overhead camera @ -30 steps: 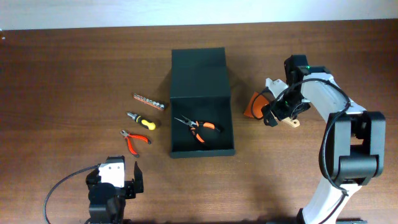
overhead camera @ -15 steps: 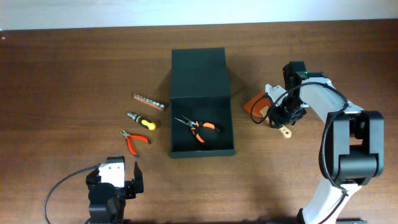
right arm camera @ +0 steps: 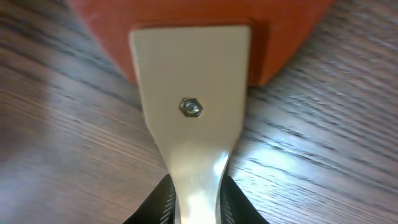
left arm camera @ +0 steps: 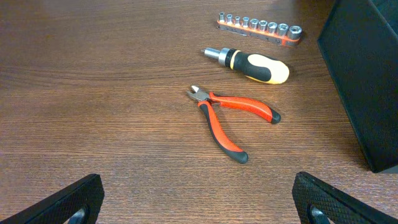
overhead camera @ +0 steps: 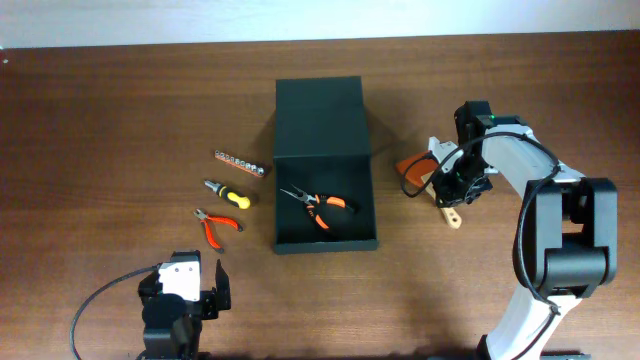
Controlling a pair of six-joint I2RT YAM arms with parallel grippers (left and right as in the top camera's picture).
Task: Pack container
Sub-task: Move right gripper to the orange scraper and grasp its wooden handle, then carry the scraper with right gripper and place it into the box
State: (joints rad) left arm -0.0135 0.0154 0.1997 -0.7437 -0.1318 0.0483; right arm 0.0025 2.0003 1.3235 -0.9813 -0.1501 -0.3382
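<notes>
Since a second ago, my right gripper (overhead camera: 452, 188) has swung toward the near edge of the table (overhead camera: 100, 100), and the pale handle of the scraper (overhead camera: 412, 172) it carries now points nearer to me. The orange blade has barely shifted and lies just right of the container (overhead camera: 325, 150). On the right wrist view the two fingers (right arm camera: 163, 202) are clamped on the narrow end of the handle, with a small hex nut showing higher up and the blade beyond it. I cannot tell whether the blade touches the wood.

The container sits in the middle of the table, open, with its flap lid laid flat on the far side. A pair of orange-handled pliers (overhead camera: 318, 206) lies inside the tray.

Left of the container three tools lie in a loose column: a socket strip (left arm camera: 259, 26) farthest, a stubby screwdriver (left arm camera: 252, 63) with a yellow and black grip next, and red cutters (left arm camera: 230, 121) nearest me. None of them touches another.

My left gripper (left arm camera: 196, 193) sits at the near edge with its fingers spread wide, holding nothing. It faces those tools, well short of the cutters.
</notes>
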